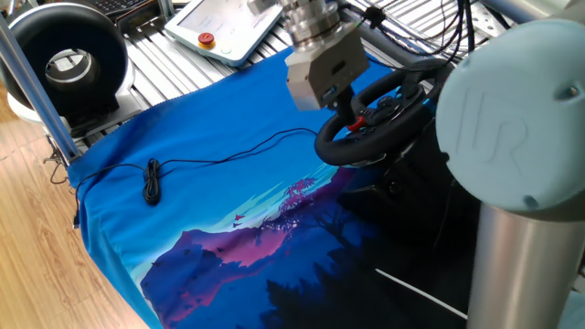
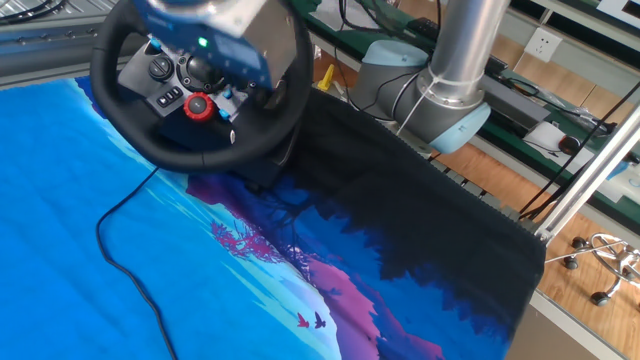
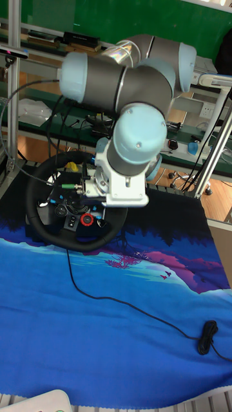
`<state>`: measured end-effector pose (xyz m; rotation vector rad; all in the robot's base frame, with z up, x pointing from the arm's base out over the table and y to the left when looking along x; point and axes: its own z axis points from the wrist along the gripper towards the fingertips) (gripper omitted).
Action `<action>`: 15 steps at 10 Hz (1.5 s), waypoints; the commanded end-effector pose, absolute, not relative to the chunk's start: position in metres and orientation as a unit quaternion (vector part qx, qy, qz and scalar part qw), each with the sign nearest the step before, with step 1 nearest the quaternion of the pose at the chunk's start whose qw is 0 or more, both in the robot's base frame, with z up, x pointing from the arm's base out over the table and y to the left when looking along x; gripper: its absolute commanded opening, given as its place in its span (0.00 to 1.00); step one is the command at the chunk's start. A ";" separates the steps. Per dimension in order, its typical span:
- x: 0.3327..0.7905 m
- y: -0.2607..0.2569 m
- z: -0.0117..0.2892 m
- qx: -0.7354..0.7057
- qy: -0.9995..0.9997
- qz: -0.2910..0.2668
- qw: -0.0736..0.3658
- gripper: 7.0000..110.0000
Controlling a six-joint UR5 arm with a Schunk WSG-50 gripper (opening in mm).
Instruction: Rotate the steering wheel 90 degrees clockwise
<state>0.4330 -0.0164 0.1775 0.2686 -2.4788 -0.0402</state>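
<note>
The steering wheel (image 1: 355, 149) is black and padded, with red and blue hub buttons (image 2: 197, 104), and stands tilted on its base at the far side of the blue printed cloth (image 1: 201, 210). My gripper (image 1: 338, 93) hangs over the wheel's upper rim, just above the hub. Its grey body hides the fingers in one fixed view and is motion-blurred in the other (image 2: 220, 40). In the tall fixed view the gripper (image 3: 82, 188) reaches over the hub from the right of the wheel (image 3: 82, 243). Whether the fingers touch the rim does not show.
A black ring-shaped device with a white centre (image 1: 69, 62) and a teach pendant (image 1: 218, 29) lie at the back left. A thin black cable with a coiled end (image 1: 152, 181) runs across the cloth. The arm's large elbow (image 1: 512, 137) and base (image 2: 430, 100) stand beside the wheel.
</note>
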 end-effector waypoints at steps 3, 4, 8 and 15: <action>0.393 0.014 0.223 0.109 -0.934 -0.075 0.333 0.00; 0.383 0.022 0.227 0.110 -0.933 -0.082 0.334 0.00; 0.360 0.027 0.238 0.175 -0.927 -0.114 0.312 0.36; 0.343 -0.025 0.212 0.260 -0.916 -0.120 0.281 0.79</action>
